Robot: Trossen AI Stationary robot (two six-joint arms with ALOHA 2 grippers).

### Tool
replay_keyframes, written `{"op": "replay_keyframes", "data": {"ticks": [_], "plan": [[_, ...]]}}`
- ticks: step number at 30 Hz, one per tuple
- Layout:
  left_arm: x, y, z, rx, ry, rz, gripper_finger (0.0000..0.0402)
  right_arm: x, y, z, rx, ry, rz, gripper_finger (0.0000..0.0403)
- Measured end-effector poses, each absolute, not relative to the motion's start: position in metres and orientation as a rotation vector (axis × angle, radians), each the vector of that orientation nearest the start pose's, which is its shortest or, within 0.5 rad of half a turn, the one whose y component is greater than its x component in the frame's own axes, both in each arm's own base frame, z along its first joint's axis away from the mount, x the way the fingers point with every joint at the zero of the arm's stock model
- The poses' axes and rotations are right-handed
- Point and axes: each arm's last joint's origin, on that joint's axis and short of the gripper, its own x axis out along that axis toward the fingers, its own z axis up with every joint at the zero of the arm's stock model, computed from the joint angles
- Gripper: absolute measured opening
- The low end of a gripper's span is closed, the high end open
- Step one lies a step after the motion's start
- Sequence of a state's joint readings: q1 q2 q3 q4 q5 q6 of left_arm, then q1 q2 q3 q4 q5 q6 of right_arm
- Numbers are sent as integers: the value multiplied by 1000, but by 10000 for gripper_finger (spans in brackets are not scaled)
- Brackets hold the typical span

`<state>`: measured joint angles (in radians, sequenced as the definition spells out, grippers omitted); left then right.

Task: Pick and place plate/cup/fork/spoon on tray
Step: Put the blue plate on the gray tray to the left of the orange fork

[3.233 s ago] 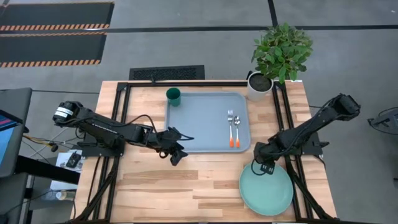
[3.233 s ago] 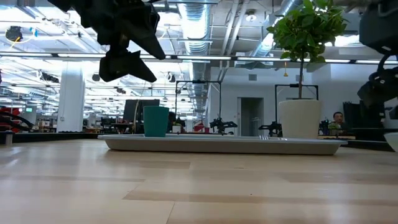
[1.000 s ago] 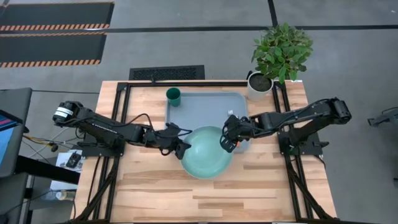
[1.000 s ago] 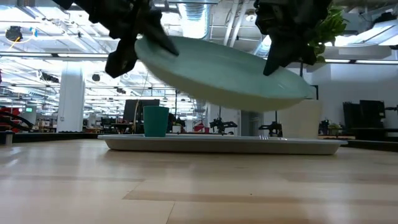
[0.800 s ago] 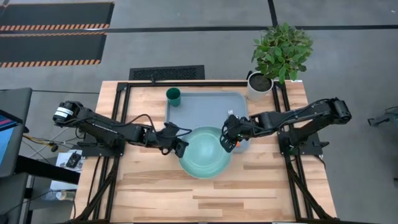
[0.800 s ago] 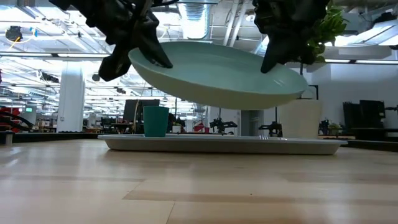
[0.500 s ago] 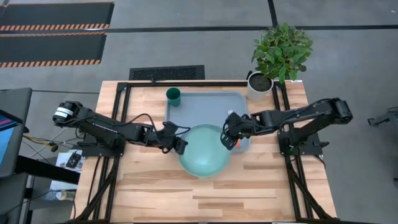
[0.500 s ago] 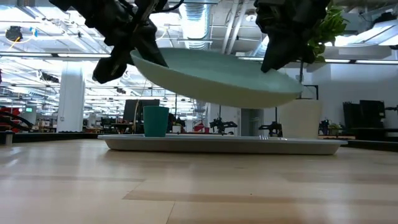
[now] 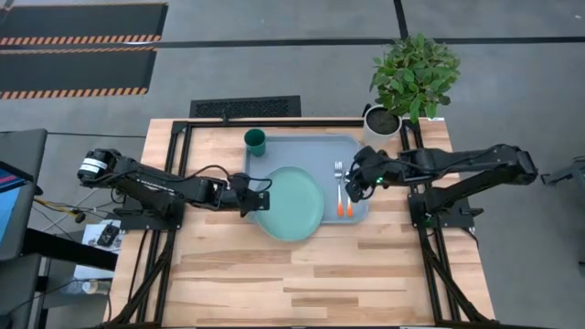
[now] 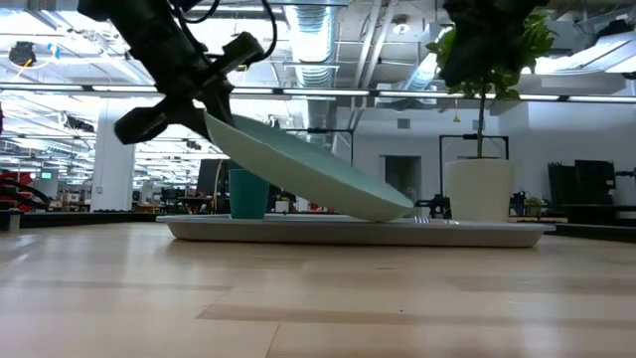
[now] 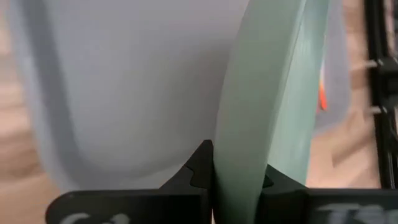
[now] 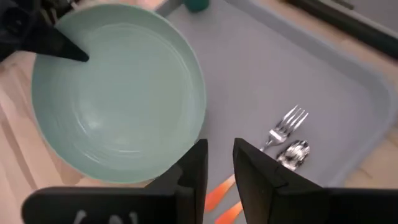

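While the left gripper (image 9: 245, 196) stays clamped on the rim of the plate (image 9: 290, 203), its jaws pinching that edge from both sides, the dish hangs tilted: its held edge is high and its far edge rests on the tray (image 9: 274, 153). From those jaws the plate spreads toward 3 o'clock in the high view, and lowering the held edge looks like the move left. The right gripper (image 9: 359, 181) hovers empty, its fingers parted only a little, above the fork (image 9: 337, 174) and spoon (image 9: 347, 179) at the tray's 3 o'clock side, just beside the plate's far edge. The cup (image 9: 255, 141) sits at the tray's 11 o'clock corner, about a cup's width from the plate. A potted plant (image 9: 413, 75) stands off the tray at 1 o'clock.
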<state>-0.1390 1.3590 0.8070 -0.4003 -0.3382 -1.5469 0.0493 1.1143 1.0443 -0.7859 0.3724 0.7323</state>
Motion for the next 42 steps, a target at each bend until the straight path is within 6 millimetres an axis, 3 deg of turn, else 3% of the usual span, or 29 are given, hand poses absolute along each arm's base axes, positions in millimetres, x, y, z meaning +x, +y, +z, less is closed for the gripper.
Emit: {"op": "replay_keyframes", "data": {"ticks": [4,7,13,18,29,42], "plan": [[252,-26,201,-1291,537,820,14,208,2,314,487,682,-605,101],[241,-25,200,-1415,406,735,10,206,4,311,466,707,-626,101],[186,-16,199,-1509,264,732,10,211,9,305,442,747,-624,101],[169,-13,196,-1519,216,741,10,214,10,302,423,747,-644,101],[190,-16,165,-1468,352,851,10,218,10,297,403,768,-668,101],[202,3,154,-1467,343,889,10,218,10,297,401,769,-668,101]]}}
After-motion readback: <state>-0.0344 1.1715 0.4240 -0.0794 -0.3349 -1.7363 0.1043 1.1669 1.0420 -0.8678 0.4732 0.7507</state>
